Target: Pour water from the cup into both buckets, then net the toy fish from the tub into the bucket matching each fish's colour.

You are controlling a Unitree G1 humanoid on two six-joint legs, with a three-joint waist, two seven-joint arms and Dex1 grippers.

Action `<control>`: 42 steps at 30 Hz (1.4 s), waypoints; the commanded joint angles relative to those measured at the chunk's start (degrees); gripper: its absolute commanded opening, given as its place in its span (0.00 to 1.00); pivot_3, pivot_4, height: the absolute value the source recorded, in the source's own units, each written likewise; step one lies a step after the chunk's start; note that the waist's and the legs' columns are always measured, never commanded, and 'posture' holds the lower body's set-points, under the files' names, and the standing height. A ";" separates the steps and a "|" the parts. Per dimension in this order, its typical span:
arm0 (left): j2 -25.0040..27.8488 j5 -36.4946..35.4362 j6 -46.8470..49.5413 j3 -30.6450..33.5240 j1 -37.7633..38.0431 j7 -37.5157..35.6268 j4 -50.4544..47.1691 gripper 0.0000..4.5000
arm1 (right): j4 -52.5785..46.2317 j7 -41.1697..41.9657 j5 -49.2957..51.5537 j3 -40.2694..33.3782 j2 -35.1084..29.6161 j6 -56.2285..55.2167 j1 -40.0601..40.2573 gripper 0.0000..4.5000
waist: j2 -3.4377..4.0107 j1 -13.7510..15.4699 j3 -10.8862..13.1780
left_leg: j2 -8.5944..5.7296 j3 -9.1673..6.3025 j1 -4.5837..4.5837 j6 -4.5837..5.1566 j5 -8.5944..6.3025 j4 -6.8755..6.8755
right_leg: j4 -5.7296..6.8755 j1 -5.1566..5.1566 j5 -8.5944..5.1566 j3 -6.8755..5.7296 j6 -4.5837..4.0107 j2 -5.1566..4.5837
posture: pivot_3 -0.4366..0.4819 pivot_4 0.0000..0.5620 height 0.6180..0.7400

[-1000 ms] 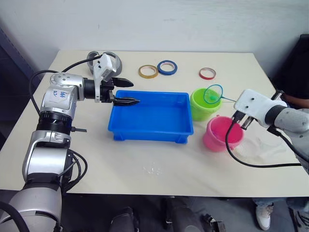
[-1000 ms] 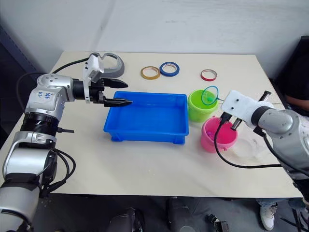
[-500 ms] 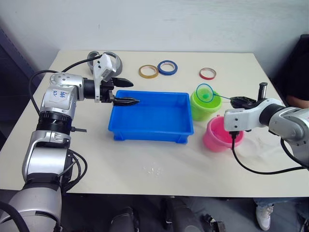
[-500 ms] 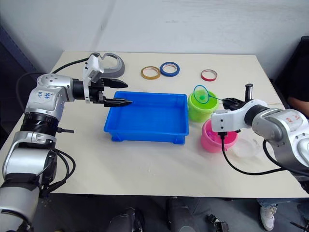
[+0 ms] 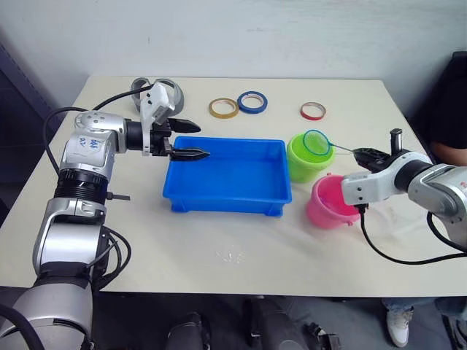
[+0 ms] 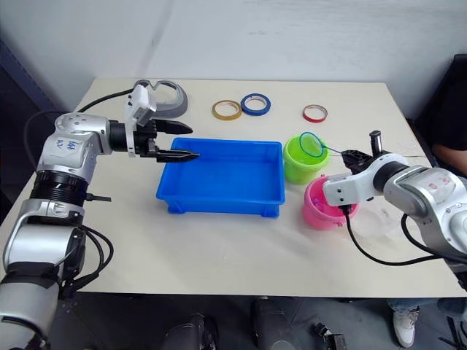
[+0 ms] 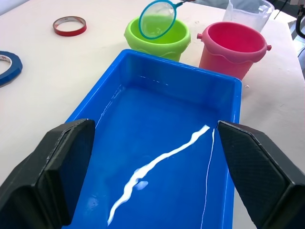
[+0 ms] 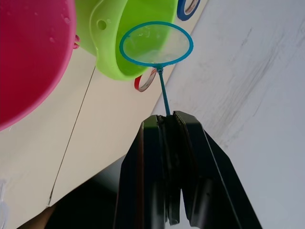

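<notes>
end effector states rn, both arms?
Left end effector: open, empty, over the tub.
Right end effector: shut on the net handle, hoop above the green bucket.

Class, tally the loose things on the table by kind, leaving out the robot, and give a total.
Tape rings: 3, yellow, blue, red
Buckets: 2, green, pink
Tub: 1
Net: 1, held by the right gripper
Clear cup: 1
Grey curved object: 1
Total: 9
</notes>
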 commanded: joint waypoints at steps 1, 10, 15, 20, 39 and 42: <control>1.17 -0.33 -0.45 1.42 -0.19 -0.47 -2.02 0.99 | -1.63 2.37 2.71 -4.32 0.86 2.66 -1.64 0.00 | 0.00 0.03 0.00 | 0.00 0.00 0.00 0.00 0.00 0.01 | 0.02 0.00 0.00 0.00 0.00 0.00 | 0.48 0.27 0.98; 5.50 -2.94 0.26 5.47 1.03 -3.30 -1.93 0.99 | -8.89 17.90 23.81 -11.56 6.47 19.94 -11.09 0.00 | 0.01 -0.27 0.00 | 0.03 -0.01 0.08 -0.04 0.02 0.02 | 0.13 0.00 0.00 -0.01 0.00 0.04 | 0.48 0.27 0.98; 9.39 -4.94 1.64 6.86 4.43 -6.66 -7.82 0.99 | -17.17 24.72 45.51 -15.69 13.47 38.30 -15.02 0.00 | 0.01 0.06 0.01 | 0.05 -0.09 0.04 -0.06 0.03 0.05 | 0.15 0.01 0.00 -0.07 -0.01 0.01 | 0.48 0.27 0.98; 12.95 -7.38 5.39 8.56 9.58 -7.77 -16.10 0.99 | -19.90 25.72 59.06 -16.29 17.19 49.15 -13.76 0.00 | 0.00 0.36 0.00 | 0.01 -0.13 -0.01 -0.01 0.01 0.08 | 0.09 0.05 0.00 -0.08 -0.01 -0.07 | 0.48 0.27 0.98; 20.21 -18.33 17.92 18.53 33.40 -1.95 -42.31 0.99 | -13.88 20.81 60.74 5.35 27.64 41.02 1.09 0.00 | -0.15 0.02 -0.09 | 0.01 -0.18 0.01 0.00 0.00 0.07 | 0.07 0.09 0.00 -0.08 -0.01 -0.03 | 0.48 0.27 0.98; 20.16 -18.28 17.03 18.82 35.17 -1.05 -42.11 0.99 | -11.51 18.73 58.77 7.74 30.33 39.34 1.28 0.00 | -0.20 -0.04 -0.12 | 0.02 -0.19 0.02 0.00 0.01 0.07 | 0.08 0.08 0.00 -0.09 -0.01 -0.02 | 0.48 0.27 0.98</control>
